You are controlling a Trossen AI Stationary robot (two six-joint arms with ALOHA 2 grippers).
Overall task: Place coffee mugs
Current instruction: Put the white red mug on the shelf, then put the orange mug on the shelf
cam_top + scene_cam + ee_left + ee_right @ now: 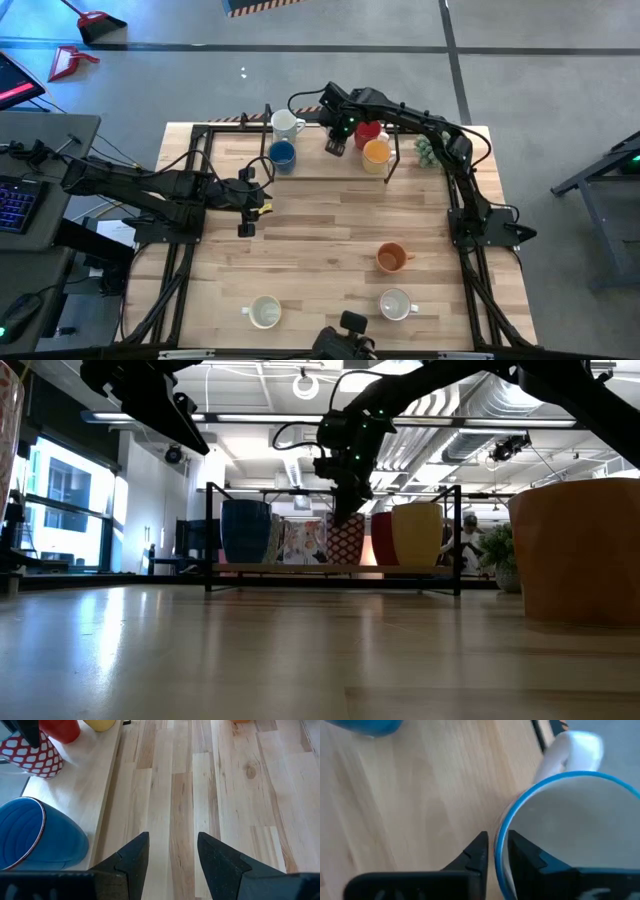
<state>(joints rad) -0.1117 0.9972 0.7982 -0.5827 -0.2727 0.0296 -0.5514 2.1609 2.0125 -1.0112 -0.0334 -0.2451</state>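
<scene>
Blue-rimmed mug [570, 835] seemingly between right tool [497, 852] fingers

Right tool [336, 146] hides its mug's [570, 825] body — blue mug [62, 729] cropped.

Upright coffee mugs [391, 257]; scattered, tabletop

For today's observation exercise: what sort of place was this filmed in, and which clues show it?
Probably a robotics lab or workshop: exposed ceiling ducts, a bare concrete floor, and a keyboard on a desk beside the wooden table.
</scene>
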